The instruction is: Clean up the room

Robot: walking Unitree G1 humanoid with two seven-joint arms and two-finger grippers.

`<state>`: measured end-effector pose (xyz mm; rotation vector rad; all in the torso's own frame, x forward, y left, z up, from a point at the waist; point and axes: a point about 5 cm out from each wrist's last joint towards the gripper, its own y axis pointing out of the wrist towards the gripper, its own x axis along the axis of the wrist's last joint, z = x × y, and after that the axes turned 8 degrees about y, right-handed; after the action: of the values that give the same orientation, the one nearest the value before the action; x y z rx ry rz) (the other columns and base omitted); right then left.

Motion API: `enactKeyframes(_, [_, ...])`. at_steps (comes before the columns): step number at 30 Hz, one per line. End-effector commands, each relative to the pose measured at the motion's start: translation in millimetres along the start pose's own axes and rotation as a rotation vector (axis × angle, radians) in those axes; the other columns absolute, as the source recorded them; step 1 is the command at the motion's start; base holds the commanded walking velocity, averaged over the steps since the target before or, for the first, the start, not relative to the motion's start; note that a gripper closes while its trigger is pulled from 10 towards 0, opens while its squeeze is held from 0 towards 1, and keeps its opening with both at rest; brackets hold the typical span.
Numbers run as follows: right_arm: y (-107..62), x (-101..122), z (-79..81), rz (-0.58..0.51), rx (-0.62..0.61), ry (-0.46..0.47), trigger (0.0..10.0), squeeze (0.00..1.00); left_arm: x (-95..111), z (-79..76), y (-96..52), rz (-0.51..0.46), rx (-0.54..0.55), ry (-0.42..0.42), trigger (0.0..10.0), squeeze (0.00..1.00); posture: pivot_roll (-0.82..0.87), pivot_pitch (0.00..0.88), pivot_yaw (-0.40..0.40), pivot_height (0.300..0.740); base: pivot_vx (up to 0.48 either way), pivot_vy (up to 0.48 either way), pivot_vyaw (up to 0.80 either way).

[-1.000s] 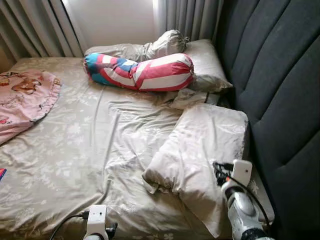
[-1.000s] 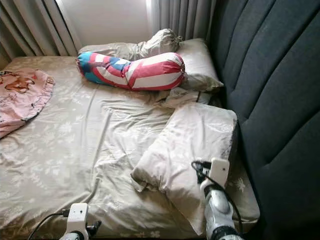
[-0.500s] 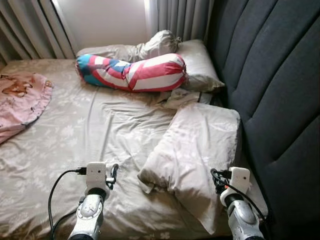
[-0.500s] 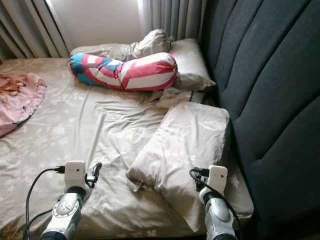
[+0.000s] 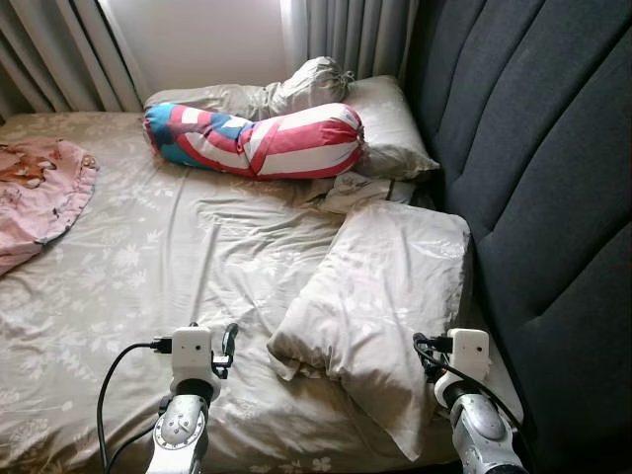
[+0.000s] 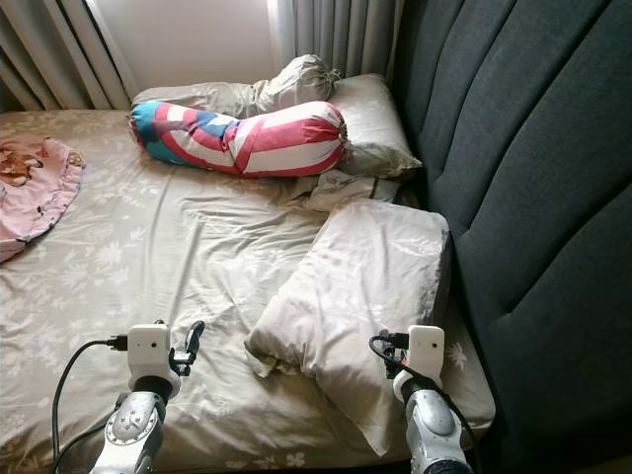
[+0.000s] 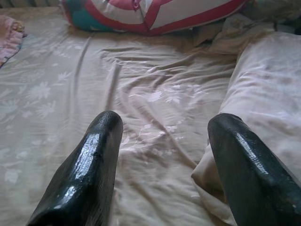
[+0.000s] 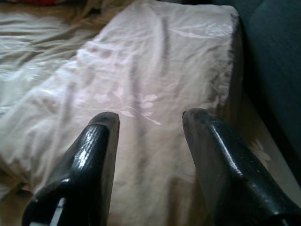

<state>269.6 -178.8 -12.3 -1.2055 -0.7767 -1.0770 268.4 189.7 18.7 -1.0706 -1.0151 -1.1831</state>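
Observation:
A beige floral pillow [image 5: 385, 286] lies askew on the bed's right side, next to the dark headboard [image 5: 538, 168]. My left gripper [image 7: 165, 120] hovers open over the wrinkled sheet [image 5: 178, 257], just left of that pillow's lower corner. Over the pillow's near end, my right gripper [image 8: 151, 115] is open too, nothing between its fingers. Further back, a red, white and blue striped bolster [image 5: 262, 138] rests across the bed. Behind it lie a second beige pillow [image 5: 390, 123] and a crumpled beige cover [image 5: 296, 91].
A pink printed blanket [image 5: 39, 188] is heaped at the bed's left edge. Grey curtains [image 5: 355, 35] hang behind the bed. The padded headboard runs all along the right. A small folded cloth [image 5: 360, 190] sits between the two pillows.
My left arm has risen from the frame's bottom edge to above the sheet beside the pillow. The view has shifted a little; the bedding lies as before.

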Motion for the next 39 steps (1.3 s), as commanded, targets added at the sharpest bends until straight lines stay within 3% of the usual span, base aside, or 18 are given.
enactKeyframes(1, [0.6, -1, 0.5, 0.018, -0.004, -0.008, 10.0, 0.0, 2, -2.7, 1.3, -0.002, -0.017, -0.001, 10.0, 0.0, -0.15, 0.011, -0.044, 0.726, 0.0, 0.0, 0.0])
enactKeyframes(8, [-0.4, -3, 4.6, 0.003, 0.006, -0.007, 10.0, 0.0, 2, -4.5, 1.3, 0.004, -0.031, 0.003, 10.0, 0.0, -0.15, 0.0, -0.042, 0.681, 0.0, 0.0, 0.0])
enactKeyframes(39, [6.4, 10, 18.7, -0.065, 0.02, -0.014, 10.0, 0.0, 9, -2.2, 10.1, 0.0, -0.032, -0.008, 10.0, 0.0, -0.14, 0.017, -0.039, 0.677, 0.0, 0.0, 0.0])
